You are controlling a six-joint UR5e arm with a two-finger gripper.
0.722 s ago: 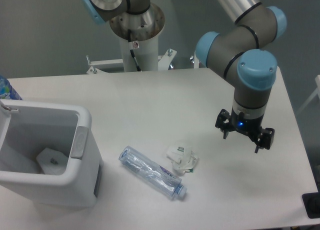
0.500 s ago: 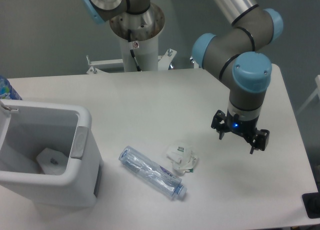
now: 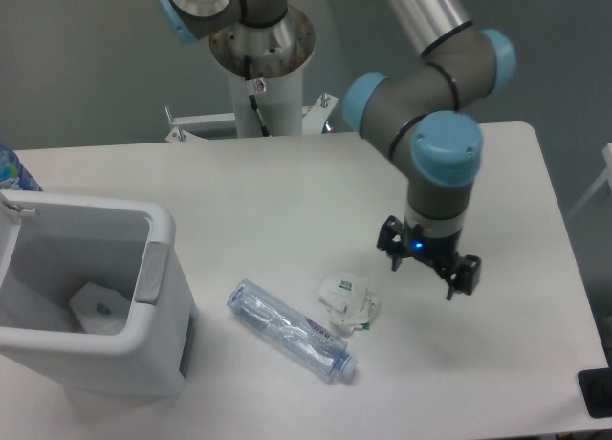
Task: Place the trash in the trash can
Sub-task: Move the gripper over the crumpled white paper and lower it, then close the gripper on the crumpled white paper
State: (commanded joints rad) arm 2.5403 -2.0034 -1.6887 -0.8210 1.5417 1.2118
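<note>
A clear crushed plastic bottle (image 3: 291, 328) with a blue-white label lies flat on the white table, cap end toward the front right. Just right of it sits a small crumpled white wrapper (image 3: 348, 301) with green print. The white-grey trash can (image 3: 158, 239) stands at the left edge, open on top, with a pale object on its floor. My gripper (image 3: 422, 275) hangs open above the table, right of the wrapper and apart from it, with nothing between its fingers.
A deep-blue bottle (image 3: 13, 170) peeks in at the far left behind the trash can. The arm's white mounting column (image 3: 262, 81) rises behind the table's back edge. A dark object (image 3: 597, 392) sits at the front right corner.
The gripper has moved left across the table toward the wrapper, staying open. The bottle, wrapper and trash can have not moved.
</note>
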